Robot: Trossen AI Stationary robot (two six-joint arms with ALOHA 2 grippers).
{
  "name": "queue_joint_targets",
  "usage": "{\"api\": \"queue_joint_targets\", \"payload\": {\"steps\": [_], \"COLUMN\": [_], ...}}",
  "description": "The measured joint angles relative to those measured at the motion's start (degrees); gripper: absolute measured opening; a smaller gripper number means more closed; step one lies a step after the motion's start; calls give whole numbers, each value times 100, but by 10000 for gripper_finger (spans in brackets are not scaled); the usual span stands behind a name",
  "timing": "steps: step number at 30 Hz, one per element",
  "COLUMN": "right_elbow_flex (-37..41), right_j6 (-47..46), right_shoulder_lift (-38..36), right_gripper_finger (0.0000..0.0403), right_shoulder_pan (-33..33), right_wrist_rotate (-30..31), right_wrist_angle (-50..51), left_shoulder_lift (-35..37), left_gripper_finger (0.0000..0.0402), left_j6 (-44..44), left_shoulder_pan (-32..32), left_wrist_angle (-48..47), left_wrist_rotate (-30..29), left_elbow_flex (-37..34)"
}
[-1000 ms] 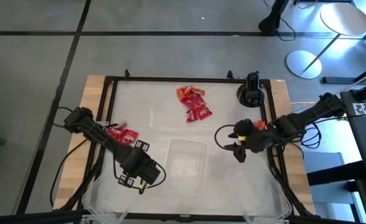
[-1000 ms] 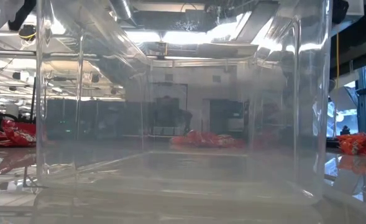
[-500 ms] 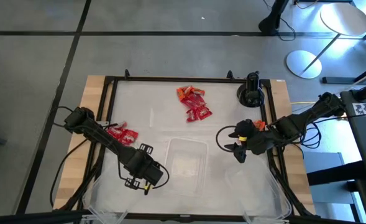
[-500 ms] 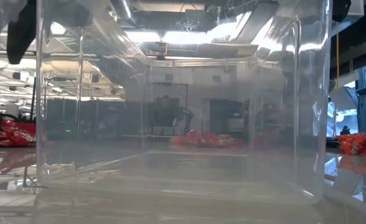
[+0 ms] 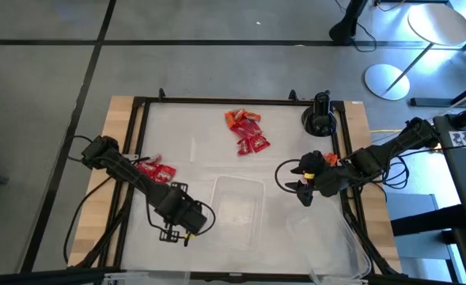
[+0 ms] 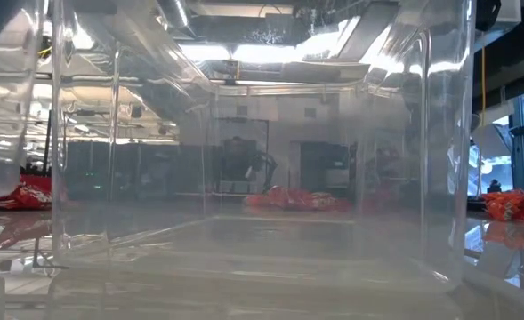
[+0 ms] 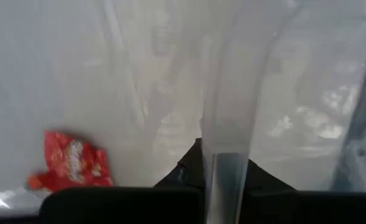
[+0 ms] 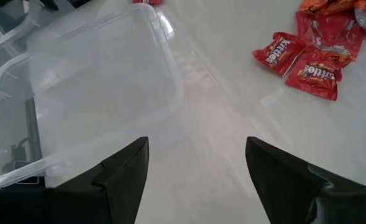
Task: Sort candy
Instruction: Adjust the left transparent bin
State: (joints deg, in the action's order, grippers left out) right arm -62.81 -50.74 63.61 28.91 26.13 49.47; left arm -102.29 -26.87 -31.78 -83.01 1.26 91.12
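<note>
The left gripper (image 5: 172, 232) sits near the front-left corner of the table (image 5: 193, 131), with its jaws closed together; in the left wrist view a clear bin wall (image 7: 226, 124) rises directly in front of the fingers, and whether the jaws pinch that wall cannot be told. The right gripper (image 5: 302, 190) hangs over the right side of the table with its jaws spread wide — nothing lies between the fingers (image 8: 123, 171), which frame bare tabletop just short of the central clear bin (image 5: 236, 206). That bin stands at the front-centre of the table, between the two grippers, and no candy shows inside it. The candy lies in three groups: a central pile of red and orange packets (image 5: 246, 131) toward the far edge, well apart from both grippers; a cluster of red packets (image 5: 153, 169) on the left, beside the left arm's forearm; and a few orange pieces (image 6: 511, 206) at the right, seen in the low view. The red packet (image 7: 71, 162) in the left wrist view belongs to the left cluster. A black round fixture (image 5: 320, 117) stands at the far-right corner.
</note>
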Motion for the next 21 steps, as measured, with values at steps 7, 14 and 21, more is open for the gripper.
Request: {"api": "queue_joint_targets", "payload": {"steps": [7, 14, 21], "right_elbow_flex": [0, 0, 0], "right_j6": [1, 0, 2], "right_shoulder_lift": [0, -2, -2], "right_gripper_finger": [264, 264, 264], "right_shoulder_pan": [-4, -4, 0], "right_wrist_rotate": [136, 134, 133], "right_wrist_angle": [-1, -6, 3], "left_shoulder_lift": [53, 165, 165], "left_gripper_finger": [7, 7, 7], "left_j6": [-370, -364, -95], "left_shoulder_pan": [201, 671, 1014], "left_wrist_angle": [-508, -409, -448], "left_wrist_rotate": [-192, -597, -566], "left_elbow_flex": [26, 26, 21]}}
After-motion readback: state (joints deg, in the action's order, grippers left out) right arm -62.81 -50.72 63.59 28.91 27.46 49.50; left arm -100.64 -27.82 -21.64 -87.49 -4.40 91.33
